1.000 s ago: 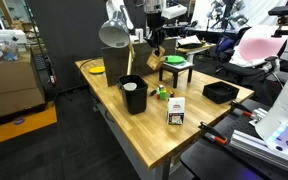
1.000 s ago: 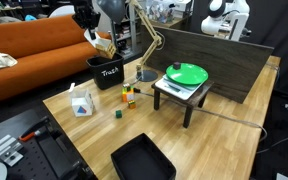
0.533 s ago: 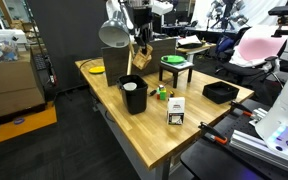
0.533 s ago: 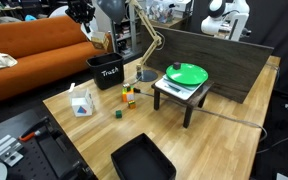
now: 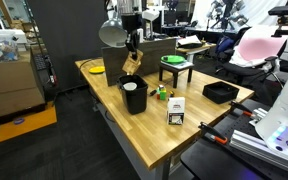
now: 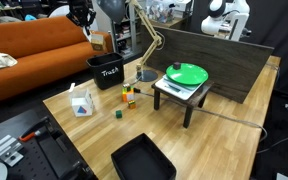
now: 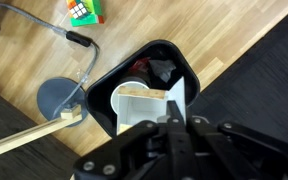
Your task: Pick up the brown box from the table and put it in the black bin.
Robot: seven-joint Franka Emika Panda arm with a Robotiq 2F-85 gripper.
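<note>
The fingers [image 5: 130,46] are clamped on the one brown box [image 5: 132,63], which hangs in the air just above the one black bin [image 5: 134,98] on the counter [image 5: 152,135]. One white cup [image 7: 134,110] sits inside the bin. One desk lamp [image 5: 113,33] rises just beside the bin. One white box [image 5: 176,110], one black tray [image 5: 220,92] and one puzzle cube [image 7: 84,10] stand apart.

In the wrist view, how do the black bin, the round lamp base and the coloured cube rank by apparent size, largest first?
1. black bin
2. round lamp base
3. coloured cube, smallest as seen, but the picture's top edge cuts it off, so its whole size is unsure.
</note>
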